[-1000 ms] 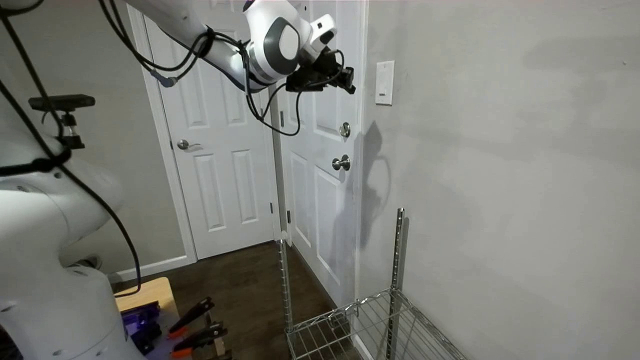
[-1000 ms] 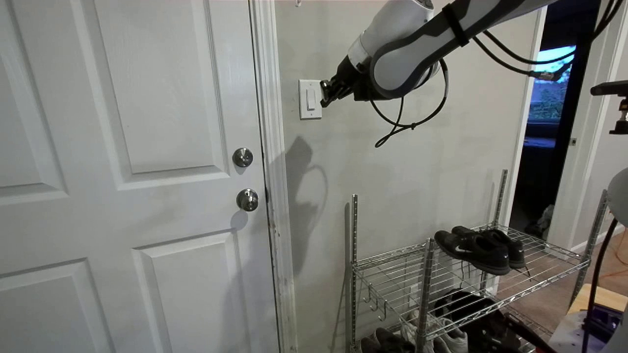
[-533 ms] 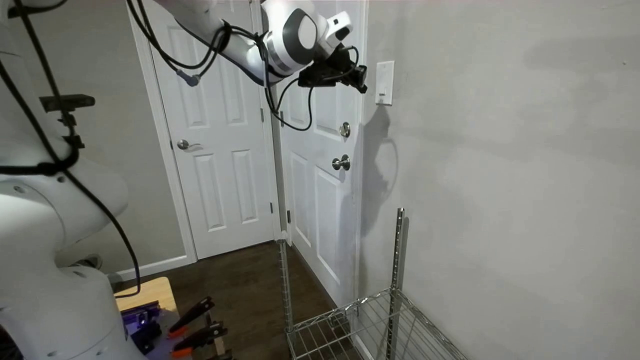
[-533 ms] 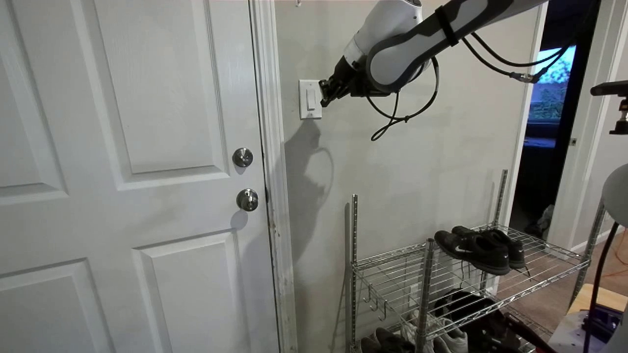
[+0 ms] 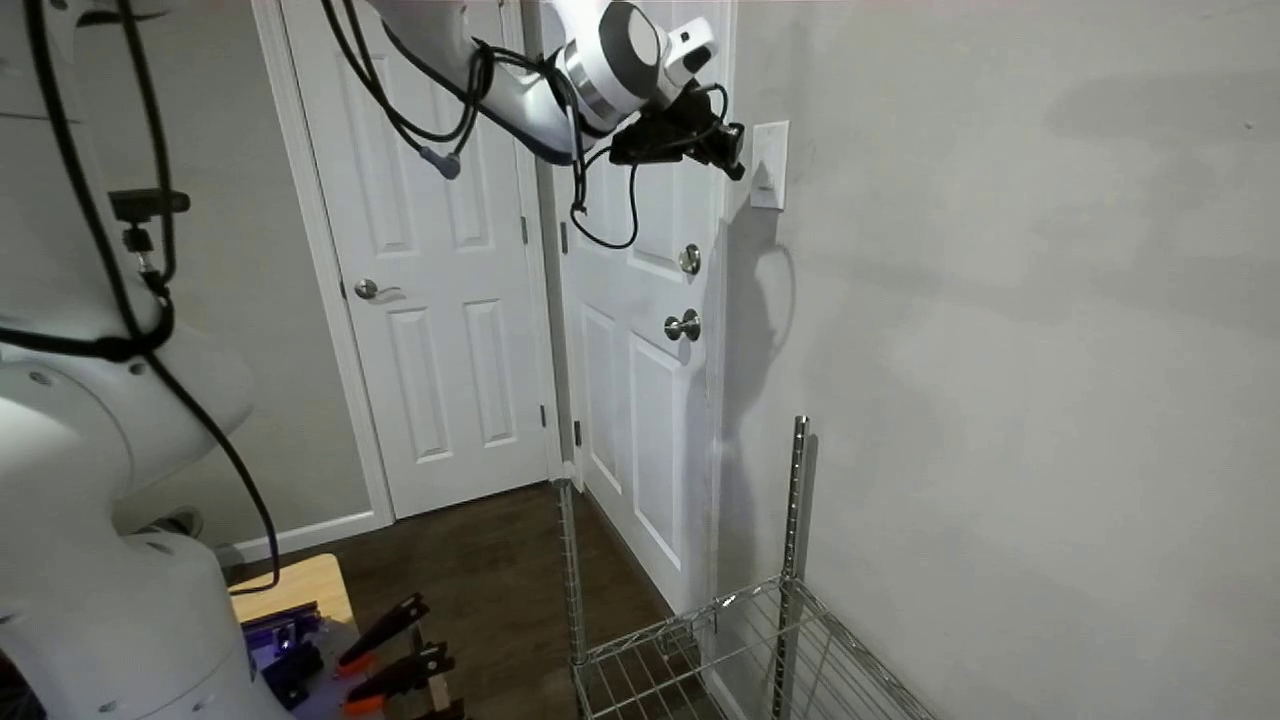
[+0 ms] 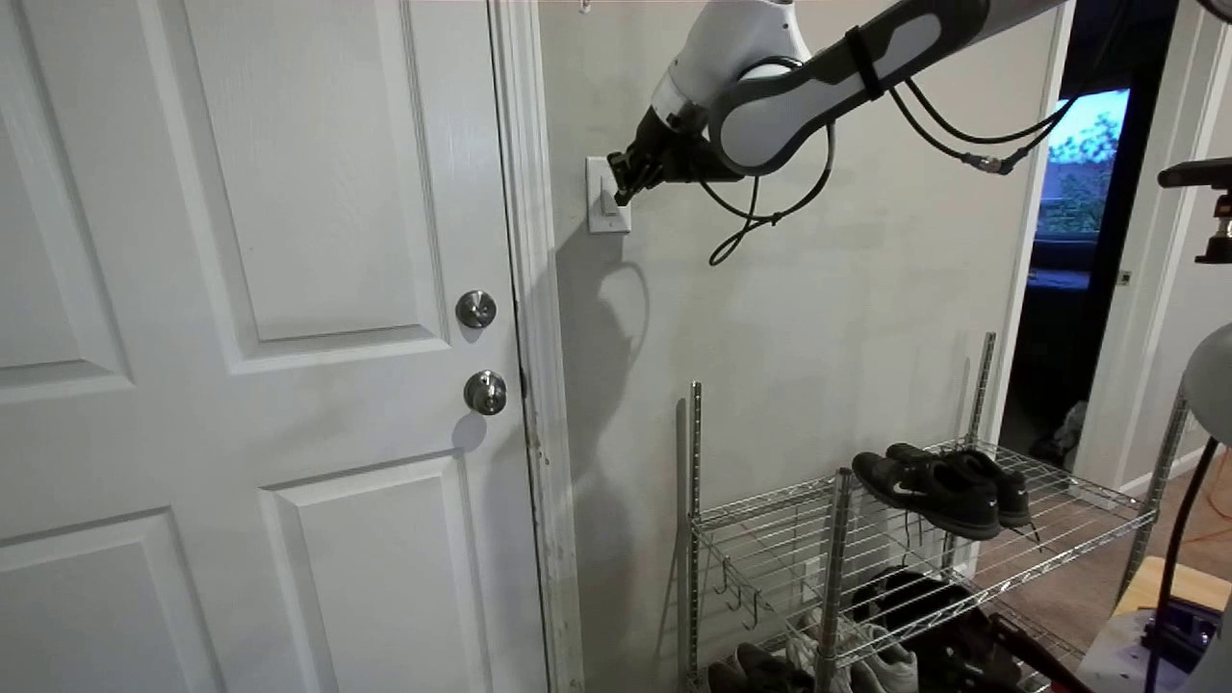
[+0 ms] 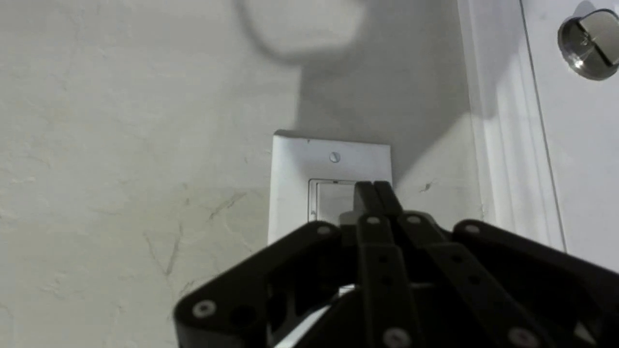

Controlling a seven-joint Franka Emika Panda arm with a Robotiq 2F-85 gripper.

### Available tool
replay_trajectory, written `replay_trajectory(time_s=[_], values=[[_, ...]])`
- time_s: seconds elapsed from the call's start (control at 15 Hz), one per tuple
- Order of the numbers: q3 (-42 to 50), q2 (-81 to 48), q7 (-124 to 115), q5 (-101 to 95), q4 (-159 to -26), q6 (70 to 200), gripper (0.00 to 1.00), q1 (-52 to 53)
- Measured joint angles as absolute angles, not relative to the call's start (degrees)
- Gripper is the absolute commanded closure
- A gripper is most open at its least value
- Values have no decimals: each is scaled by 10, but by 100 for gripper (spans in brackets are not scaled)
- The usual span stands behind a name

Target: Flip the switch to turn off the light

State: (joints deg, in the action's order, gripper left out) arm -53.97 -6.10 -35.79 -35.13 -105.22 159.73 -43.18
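The switch is a white upright wall plate with a rocker at its centre, on the grey wall beside the door frame. It shows in both exterior views [image 5: 771, 165] [image 6: 598, 197] and in the wrist view [image 7: 290, 193]. My black gripper shows in both exterior views [image 5: 738, 171] [image 6: 621, 196] and in the wrist view [image 7: 374, 184]. Its fingers are shut together with nothing between them. The fingertips are in front of the plate and cover part of the rocker in the wrist view. I cannot tell whether they touch it.
A white door with a silver deadbolt [image 6: 475, 309] and a round knob [image 6: 485, 393] stands beside the switch. A wire shelf [image 6: 770, 539] with black shoes [image 6: 929, 491] is against the wall below. Clamps [image 5: 400, 672] lie on a small table.
My gripper has moved toward the wall and the door, and slightly up. Its fingertips now overlap the switch plate. Its shadow has moved on the wall below. The fingers look unchanged.
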Motion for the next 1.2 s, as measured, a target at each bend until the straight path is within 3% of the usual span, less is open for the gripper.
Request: replay_trajectory(time_s=[0.53,0.87,1.2], values=[[-481,-188,-438,-465,-946,1524,99,-315],[-452,-195,-502,-473,-931,1517,98,-286],[-329,-154,-489,-351,-967,1570,98,-196]])
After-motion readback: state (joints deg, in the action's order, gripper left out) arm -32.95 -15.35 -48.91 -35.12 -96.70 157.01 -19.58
